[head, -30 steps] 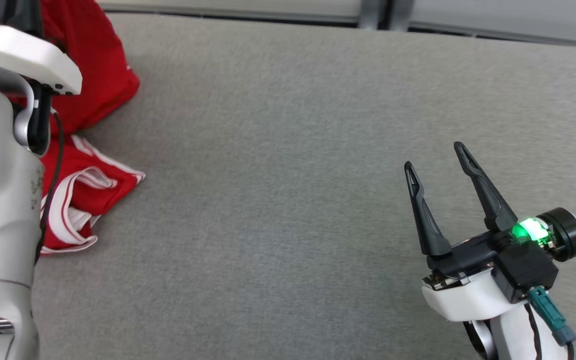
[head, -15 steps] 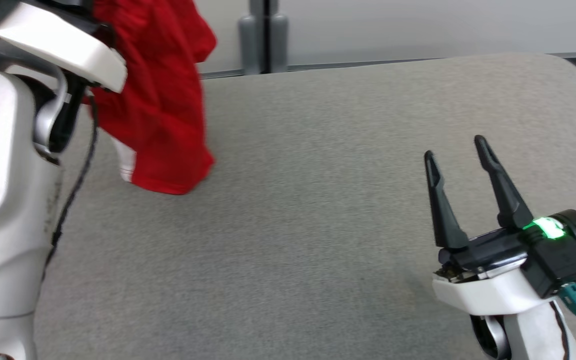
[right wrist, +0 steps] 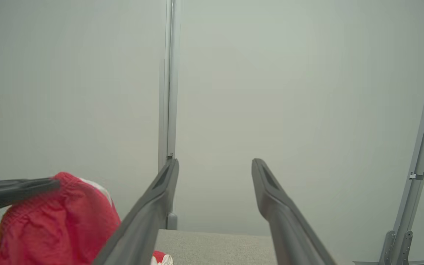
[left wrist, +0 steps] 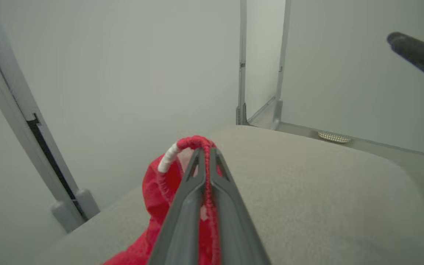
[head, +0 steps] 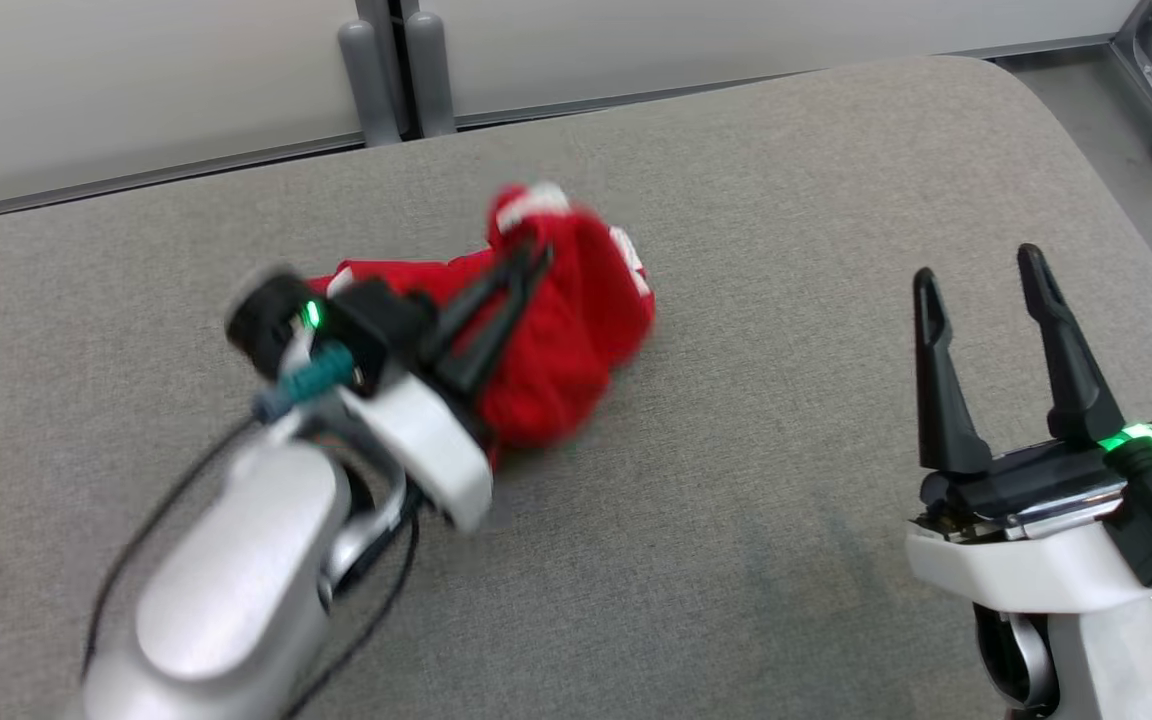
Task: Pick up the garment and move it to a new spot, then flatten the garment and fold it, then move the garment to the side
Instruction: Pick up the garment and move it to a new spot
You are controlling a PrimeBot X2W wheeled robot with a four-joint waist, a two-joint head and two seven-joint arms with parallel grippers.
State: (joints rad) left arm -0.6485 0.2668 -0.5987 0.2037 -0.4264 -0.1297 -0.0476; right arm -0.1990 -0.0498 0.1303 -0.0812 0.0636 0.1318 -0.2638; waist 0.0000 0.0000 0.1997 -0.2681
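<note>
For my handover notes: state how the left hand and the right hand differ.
The left hand is shut; the right hand is open. The left hand pinches the red garment; the right hand holds nothing. In the head view the left hand slants up and to the right over the middle of the grey surface, while the right hand points nearly straight up near its right edge. Both are dark and of the same shape.
</note>
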